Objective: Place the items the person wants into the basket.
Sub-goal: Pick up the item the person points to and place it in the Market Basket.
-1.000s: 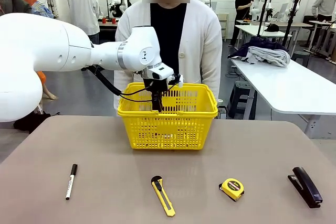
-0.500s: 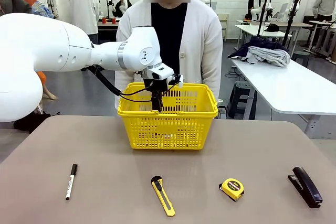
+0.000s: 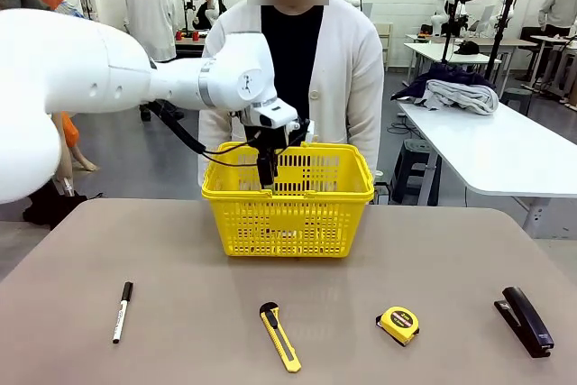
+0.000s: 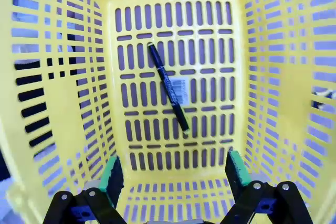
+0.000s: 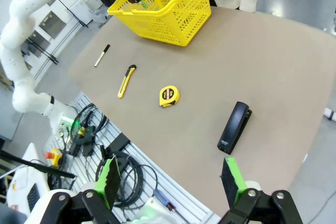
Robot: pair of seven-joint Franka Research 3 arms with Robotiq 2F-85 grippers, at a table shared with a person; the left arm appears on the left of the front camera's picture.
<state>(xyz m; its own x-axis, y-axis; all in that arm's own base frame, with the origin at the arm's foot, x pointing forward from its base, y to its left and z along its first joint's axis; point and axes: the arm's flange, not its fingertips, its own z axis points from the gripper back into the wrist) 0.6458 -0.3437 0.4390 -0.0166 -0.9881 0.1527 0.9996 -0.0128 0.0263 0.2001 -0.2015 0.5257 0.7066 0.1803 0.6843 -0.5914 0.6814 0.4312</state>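
The yellow basket (image 3: pixel 288 214) stands at the table's far side before the person (image 3: pixel 297 69) in a white cardigan. My left gripper (image 3: pixel 265 178) hangs inside the basket's top, open and holding nothing. In the left wrist view its green pads (image 4: pixel 111 174) spread wide above the basket floor (image 4: pixel 205 56), where the slim black pen (image 4: pixel 169 87) lies diagonally. The white marker (image 3: pixel 122 311) lies at the near left, the yellow utility knife (image 3: pixel 280 336) at the near middle. My right gripper (image 5: pixel 170 179) is open, high above the table's edge.
A round yellow tape measure (image 3: pixel 398 325) and a black stapler (image 3: pixel 525 320) lie at the near right. The right wrist view shows the knife (image 5: pixel 126 80), marker (image 5: pixel 101 55), tape measure (image 5: pixel 168 96), stapler (image 5: pixel 234 127) and basket (image 5: pixel 163 6).
My left arm has lifted slightly, drawing the gripper a little upward in the basket. Nothing on the table has moved.
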